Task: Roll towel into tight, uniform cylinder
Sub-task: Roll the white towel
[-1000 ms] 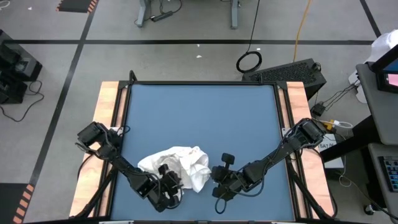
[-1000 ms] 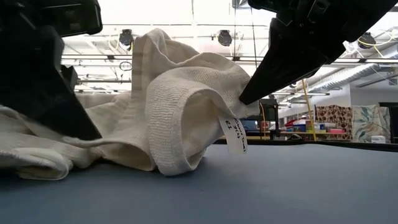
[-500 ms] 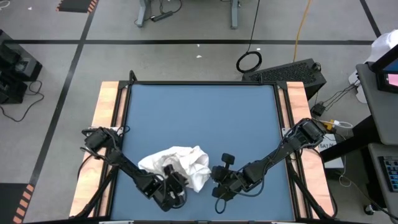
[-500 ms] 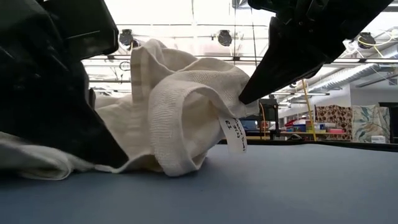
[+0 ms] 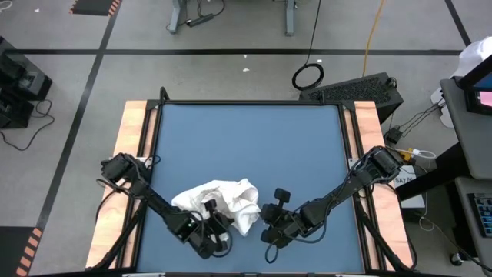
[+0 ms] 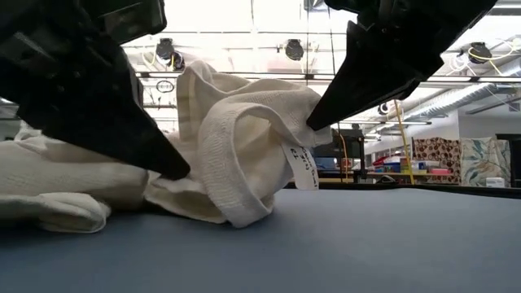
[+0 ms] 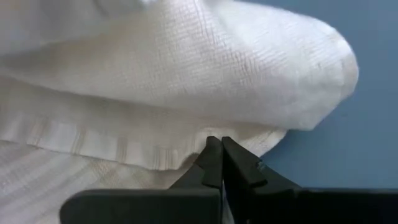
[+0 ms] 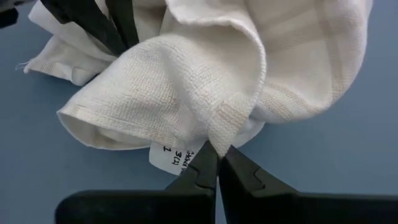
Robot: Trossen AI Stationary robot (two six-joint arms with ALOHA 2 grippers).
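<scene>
The white towel point(image 5: 223, 196) lies crumpled near the table's front edge, between my two grippers. In the low view its bulk point(image 6: 73, 183) rests on the blue table and a raised fold point(image 6: 244, 155) stands up in the middle. My left gripper point(image 5: 211, 218) comes at it from the near left and is shut on its edge. From the near right, my right gripper point(image 5: 260, 212) is shut on a corner, with a small printed label point(image 6: 304, 168) hanging below it. My left gripper pinches the towel's hemmed edge point(image 7: 205, 134) between its two fingertips point(image 7: 210, 152), slanting down from the table's near left. That edge lies low, with the rest of the towel on the table. My right gripper pinches the towel's hemmed corner point(image 8: 229, 118) next to the label point(image 8: 171, 155), only at its fingertips. The fingers point(image 6: 350, 81) slant down from the near right. The corner is held a little above the table, and the cloth droops from it in a loose fold.
The blue table top point(image 5: 246, 146) stretches bare beyond the towel toward the far edge. Wooden side rails point(image 5: 131, 154) flank it left and right. A black case point(image 5: 361, 91) and a cable coil point(image 5: 307, 75) sit on the floor beyond the far edge.
My left gripper has moved in toward the towel's raised fold, rolled a little, and shut on the towel's hemmed edge. The cloth at that edge has bunched up slightly. The right gripper has held the corner still.
</scene>
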